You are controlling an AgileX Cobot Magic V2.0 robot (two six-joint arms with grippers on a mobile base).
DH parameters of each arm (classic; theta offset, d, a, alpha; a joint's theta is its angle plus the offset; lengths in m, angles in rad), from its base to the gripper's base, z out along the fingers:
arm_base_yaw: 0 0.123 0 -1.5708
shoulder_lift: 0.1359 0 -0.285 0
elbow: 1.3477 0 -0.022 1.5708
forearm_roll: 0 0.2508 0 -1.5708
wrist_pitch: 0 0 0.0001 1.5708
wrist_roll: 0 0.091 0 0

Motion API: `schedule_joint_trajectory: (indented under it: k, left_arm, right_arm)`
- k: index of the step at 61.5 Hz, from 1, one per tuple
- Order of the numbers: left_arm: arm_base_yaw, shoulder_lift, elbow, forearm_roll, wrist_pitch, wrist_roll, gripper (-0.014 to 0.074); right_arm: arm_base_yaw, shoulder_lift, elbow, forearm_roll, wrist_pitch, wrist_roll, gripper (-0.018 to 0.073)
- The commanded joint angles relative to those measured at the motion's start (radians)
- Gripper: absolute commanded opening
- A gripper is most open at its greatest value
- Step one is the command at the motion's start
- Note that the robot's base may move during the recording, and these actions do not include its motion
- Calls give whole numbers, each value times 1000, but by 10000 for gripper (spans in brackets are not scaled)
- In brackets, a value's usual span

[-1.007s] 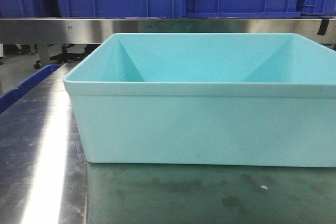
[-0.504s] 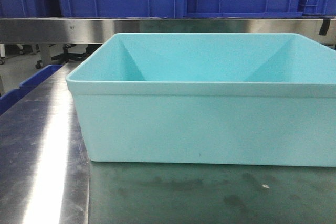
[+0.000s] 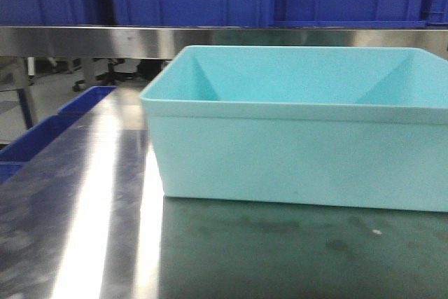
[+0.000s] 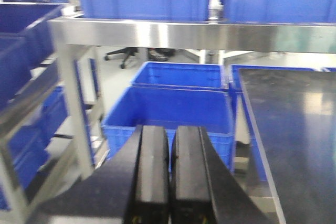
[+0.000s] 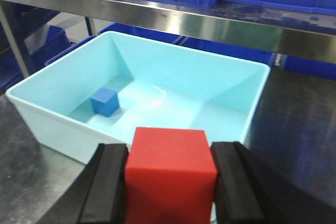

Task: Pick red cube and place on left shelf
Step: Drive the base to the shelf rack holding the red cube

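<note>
R fingers (image 5: 110,182) pinch the red cube (image 5: 170,174) on two opp faces. Cube is clear of the desk (image 5: 294,129), close to the near rim of the bin (image 5: 131,77); over it or just short of it, can't tell. L fingers (image 4: 155,171) pressed together, nothing betw them, apparently past the desk's left edge, above blue crates (image 4: 173,114) that sit below desk level. Bin stands toward the far edge. A blue cube (image 5: 104,102) lies on its floor on the side nearer the left edge, not our obj.

Step in hand, I'd say: carry. Pick looks done, place not yet. Shelf (image 4: 184,32) is a steel rail along the desk's far edge, w/ more steel racking past the left edge. Which tier counts as "left shelf", can't tell.

To do it well:
- Hold the pinch firm; cube faces look smooth, so a slack grip prob lets it slide.
- Cube level, no wrist roll.
- Clear the bin rim w/ margin, then head for the far left corner.
- Shelf sits higher than the bin rim in front view, so lift first, go across second.
- L arm is on that side, so mind it in the path.
- Set the cube flat on the shelf, don't drop it; spread only once it bears weight
</note>
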Motion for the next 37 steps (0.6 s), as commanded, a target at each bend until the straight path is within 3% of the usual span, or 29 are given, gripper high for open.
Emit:
schedule_joint_trajectory:
  k: [1,37]
  left_arm:
    - [2,-17,23,-7,-86,-1,102]
    - [2,-17,23,-7,-86,-1,102]
  right_arm:
    - [-4,11,-26,-14,-93,-8,58]
    - [-4,11,-26,-14,-93,-8,58]
